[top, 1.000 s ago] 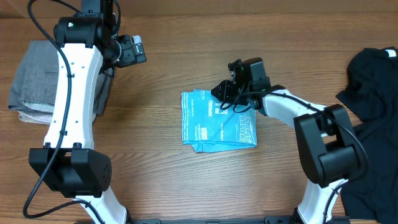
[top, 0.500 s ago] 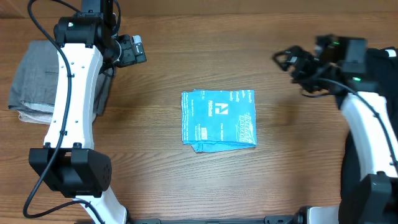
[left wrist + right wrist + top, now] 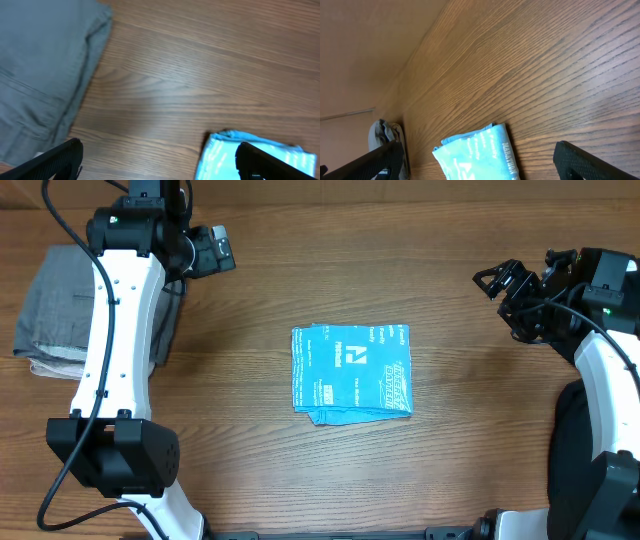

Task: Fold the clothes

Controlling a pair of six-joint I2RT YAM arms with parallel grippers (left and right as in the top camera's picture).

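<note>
The clothes are a light blue T-shirt, folded into a neat square with white lettering on top, lying flat at the table's middle. My left gripper hovers open at the far left, well away from the shirt. In the left wrist view its dark fingers frame bare wood, with the shirt's corner by the right finger. My right gripper is open at the far right, apart from the shirt and holding nothing. The right wrist view shows the shirt far below the open right gripper.
A folded grey garment lies at the left edge, beside the left arm, and fills the left wrist view's upper left. A black garment lies at the right edge, partly under the right arm. Wood tabletop surrounds the shirt.
My right gripper let go of the shirt's top right edge, opened, and pulled back to the far right. The shirt stays folded in place. The left arm barely moved.
</note>
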